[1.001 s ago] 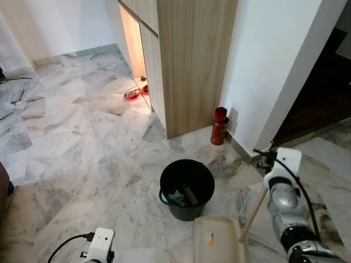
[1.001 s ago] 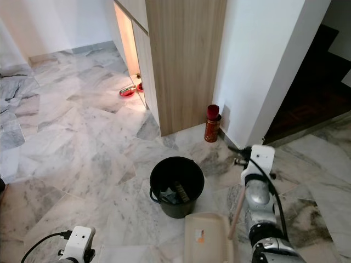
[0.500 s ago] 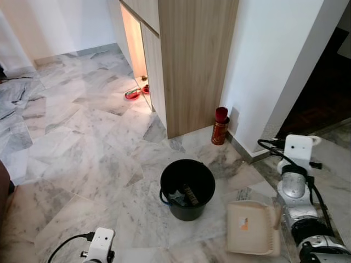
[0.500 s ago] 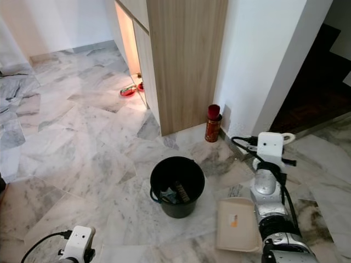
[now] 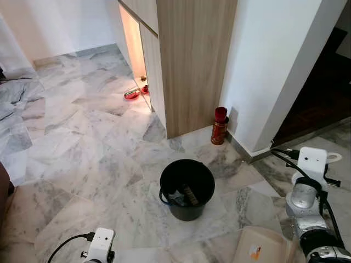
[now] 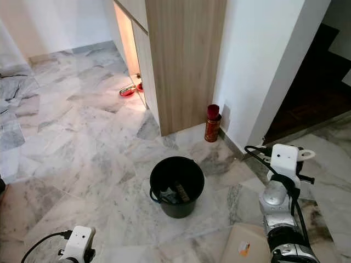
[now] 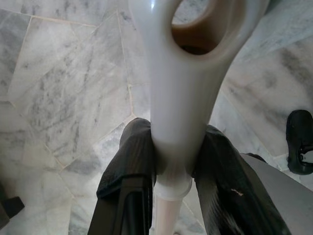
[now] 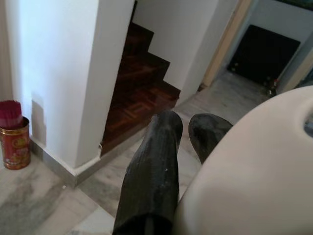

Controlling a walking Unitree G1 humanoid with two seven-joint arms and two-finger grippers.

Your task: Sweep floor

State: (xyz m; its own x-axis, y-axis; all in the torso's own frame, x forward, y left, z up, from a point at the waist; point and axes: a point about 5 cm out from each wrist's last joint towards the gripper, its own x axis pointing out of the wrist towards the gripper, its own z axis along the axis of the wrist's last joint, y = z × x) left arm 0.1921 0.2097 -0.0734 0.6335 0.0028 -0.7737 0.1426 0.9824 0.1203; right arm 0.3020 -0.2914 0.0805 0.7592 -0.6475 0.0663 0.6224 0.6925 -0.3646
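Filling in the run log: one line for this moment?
left hand: shut on white handle | right hand: holding dustpan | bucket: upright, holds debris

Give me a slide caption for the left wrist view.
Left end effector clamped on a white broom handle above the grey marble floor.

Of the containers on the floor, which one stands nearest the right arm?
The black bucket, mid-floor beside the right arm; the red tin stands farther off at the wall corner.
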